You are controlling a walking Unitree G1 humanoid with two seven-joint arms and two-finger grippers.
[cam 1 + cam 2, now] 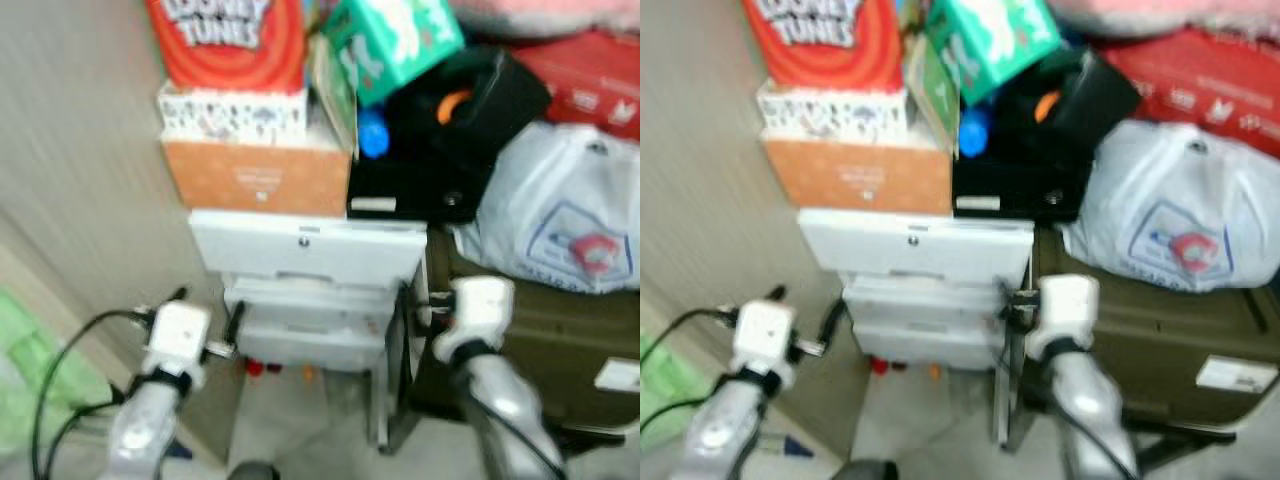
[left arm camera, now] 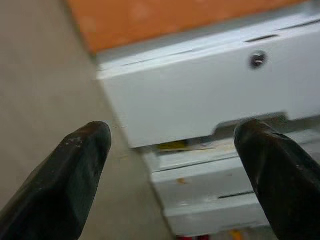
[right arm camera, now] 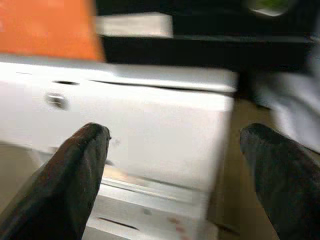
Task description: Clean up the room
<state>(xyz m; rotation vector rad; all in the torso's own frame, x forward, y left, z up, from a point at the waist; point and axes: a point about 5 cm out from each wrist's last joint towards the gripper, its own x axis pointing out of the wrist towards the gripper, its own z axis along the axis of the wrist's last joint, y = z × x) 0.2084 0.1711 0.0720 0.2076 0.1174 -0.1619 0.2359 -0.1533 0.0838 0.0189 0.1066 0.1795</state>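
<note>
A white plastic drawer unit (image 1: 310, 250) stands right before me, its top drawer sticking out a little. On it lie an orange-brown box (image 1: 255, 178), a patterned white box (image 1: 232, 115) and a red Looney Tunes box (image 1: 225, 40). My left gripper (image 1: 208, 310) is open in front of the unit's left side, holding nothing. My right gripper (image 1: 420, 305) is open at the unit's right edge, also with nothing in it. In the left wrist view the open left gripper (image 2: 172, 134) frames the top drawer (image 2: 200, 95). In the right wrist view the right gripper (image 3: 175, 136) frames the same drawer's right part (image 3: 150, 125).
A black bag (image 1: 450, 130), a green box (image 1: 395, 40) and a blue item (image 1: 372, 135) are piled above the unit. A white plastic bag (image 1: 560, 210) rests on a dark olive chest (image 1: 540, 340) at the right. A beige wall (image 1: 80, 150) and green cloth (image 1: 20, 360) are at the left.
</note>
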